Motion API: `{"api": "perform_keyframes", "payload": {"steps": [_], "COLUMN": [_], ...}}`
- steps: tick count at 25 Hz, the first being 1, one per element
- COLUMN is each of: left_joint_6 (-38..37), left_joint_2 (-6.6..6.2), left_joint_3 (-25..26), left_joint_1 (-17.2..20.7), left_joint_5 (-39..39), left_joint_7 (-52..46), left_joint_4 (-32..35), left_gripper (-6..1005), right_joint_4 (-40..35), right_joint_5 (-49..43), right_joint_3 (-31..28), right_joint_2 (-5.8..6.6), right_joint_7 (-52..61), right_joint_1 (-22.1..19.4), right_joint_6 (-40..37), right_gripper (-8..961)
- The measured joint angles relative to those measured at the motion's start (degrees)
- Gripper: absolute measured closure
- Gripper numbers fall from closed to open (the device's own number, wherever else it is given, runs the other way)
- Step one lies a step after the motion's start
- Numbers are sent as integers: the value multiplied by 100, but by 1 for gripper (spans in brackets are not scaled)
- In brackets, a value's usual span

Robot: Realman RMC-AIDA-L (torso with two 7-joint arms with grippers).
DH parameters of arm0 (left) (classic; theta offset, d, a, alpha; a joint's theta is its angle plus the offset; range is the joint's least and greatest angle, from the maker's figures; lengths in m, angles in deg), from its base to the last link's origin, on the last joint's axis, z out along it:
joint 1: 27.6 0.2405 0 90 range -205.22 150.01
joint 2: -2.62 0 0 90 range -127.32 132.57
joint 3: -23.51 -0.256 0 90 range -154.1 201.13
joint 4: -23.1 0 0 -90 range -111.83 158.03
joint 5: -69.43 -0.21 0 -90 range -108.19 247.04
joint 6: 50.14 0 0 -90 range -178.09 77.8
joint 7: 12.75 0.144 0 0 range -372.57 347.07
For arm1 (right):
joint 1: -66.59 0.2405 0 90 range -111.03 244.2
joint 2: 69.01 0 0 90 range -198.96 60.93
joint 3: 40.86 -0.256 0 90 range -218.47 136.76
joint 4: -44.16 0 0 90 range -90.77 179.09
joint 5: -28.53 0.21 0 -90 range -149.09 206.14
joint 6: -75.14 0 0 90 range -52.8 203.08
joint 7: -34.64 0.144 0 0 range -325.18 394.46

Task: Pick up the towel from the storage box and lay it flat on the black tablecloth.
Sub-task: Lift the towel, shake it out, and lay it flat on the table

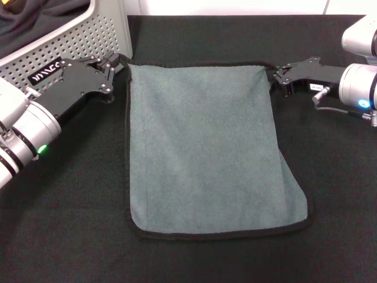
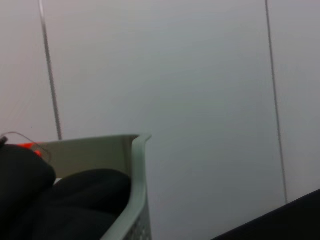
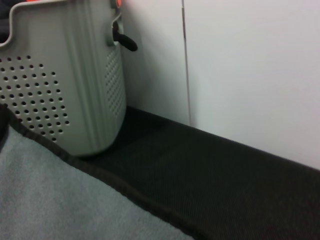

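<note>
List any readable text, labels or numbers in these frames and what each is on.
Nothing reads cleanly.
Black label with white lettering on the storage box: partly hidden by the left end effector, unreadable.
Small white tag on the right end effector: print too small to read.
The towel, the black tablecloth and both wrist views: no text visible.

plain white wall [image 2: 200, 90] behind the work area, flat panels with thin vertical seams [image 2: 274, 100]. a second seam [image 2: 50, 70] runs darker, toward 10 o'clock in the left wrist view. the right wrist view shows the same wall [image 3: 250, 65] with one seam [image 3: 185, 60] dropping to where the wall meets the work surface. in the head view only a pale strip of wall [image 1: 235, 7] shows at 12 o'clock. light is even and diffuse, soft shadows, no window or lamp in view.
</note>
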Motion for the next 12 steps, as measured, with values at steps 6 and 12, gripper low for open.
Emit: {"api": "perform_keyframes", "payload": {"steps": [6,12], "left_joint_6": [16,17], "left_joint_2": [5,8], "left_joint_3": [2,2], "left_joint_1": [-30,-49], "left_joint_5": [196,200], "left_joint_7": [243,508], "left_joint_4": [-110,-198], "left_gripper": [986,985], "right_joint_4": [-9,44], "right_joint_5": [60,64], "right_joint_3": [27,139], "right_joint_2": [0,0], "right_joint_7": [-46,-59], "right_joint_1": [153,303], "right_joint_6": [85,357], "right_gripper": [816,812]}}
